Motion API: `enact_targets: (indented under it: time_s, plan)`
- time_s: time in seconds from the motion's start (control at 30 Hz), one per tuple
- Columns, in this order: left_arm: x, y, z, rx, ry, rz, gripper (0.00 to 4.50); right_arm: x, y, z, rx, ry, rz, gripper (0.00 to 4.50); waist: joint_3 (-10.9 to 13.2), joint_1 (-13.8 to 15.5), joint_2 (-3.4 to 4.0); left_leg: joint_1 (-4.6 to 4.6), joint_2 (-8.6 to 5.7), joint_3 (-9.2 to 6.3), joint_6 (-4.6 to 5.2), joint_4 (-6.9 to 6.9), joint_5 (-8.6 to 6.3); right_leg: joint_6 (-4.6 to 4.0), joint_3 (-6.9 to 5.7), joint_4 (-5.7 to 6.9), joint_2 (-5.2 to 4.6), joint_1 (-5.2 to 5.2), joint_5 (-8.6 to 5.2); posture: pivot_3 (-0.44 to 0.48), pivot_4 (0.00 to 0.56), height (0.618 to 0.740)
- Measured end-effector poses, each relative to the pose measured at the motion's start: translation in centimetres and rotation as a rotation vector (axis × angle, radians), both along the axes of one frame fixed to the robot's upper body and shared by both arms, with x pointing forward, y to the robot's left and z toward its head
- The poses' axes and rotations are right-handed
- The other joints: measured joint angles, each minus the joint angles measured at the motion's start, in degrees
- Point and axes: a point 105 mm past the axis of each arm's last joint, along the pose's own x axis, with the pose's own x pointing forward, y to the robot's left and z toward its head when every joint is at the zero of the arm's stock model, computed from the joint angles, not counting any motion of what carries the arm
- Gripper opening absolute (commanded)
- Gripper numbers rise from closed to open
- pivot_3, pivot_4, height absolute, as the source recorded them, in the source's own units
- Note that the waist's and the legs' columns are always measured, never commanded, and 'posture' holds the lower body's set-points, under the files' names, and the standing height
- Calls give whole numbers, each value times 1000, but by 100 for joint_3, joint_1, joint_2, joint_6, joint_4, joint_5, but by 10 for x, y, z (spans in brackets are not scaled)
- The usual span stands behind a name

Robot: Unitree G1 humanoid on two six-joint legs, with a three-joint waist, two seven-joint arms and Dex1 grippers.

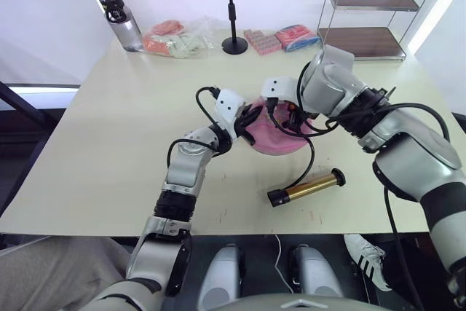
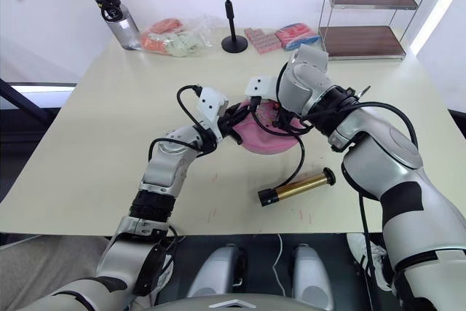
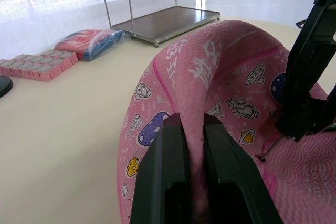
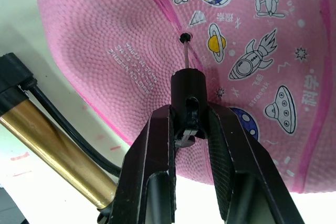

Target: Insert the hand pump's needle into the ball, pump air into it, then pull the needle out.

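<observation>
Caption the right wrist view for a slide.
Right gripper holds the black hose end, thin metal needle tip at the pink cartoon-printed rubber ball's black valve.

The pink ball (image 4: 131,35) carries print. Near its black valve (image 4: 184,37) run three lines of small white capitals, upside down from the right wrist and too fine for me to read. Among the cartoon rockets and planets sit white Chinese characters, large on the ball's upper side from the left wrist, which I cannot make out.
</observation>
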Motion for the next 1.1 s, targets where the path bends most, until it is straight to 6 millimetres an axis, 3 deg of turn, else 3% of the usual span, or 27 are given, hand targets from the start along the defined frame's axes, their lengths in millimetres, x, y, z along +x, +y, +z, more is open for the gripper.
enact_targets:
  time_s: [0.47, 1.1]
  plan:
    - [-1, 0, -3, -1, 9, 1, 36, -1, 16, 1, 24, -23, 22, 335, -27, -3, 5, 4, 0, -2, 0, -2, 0, 0, 0, -1, 0, 5, 0, 0, 150, 740]
    - [-1, -2, -4, -5, 4, -15, 36, -4, -1, 0, 26, -38, 82, 335, -33, 30, 11, 1, -4, -6, 0, -2, -1, 0, -4, -6, -2, 7, -1, 0, 150, 740]
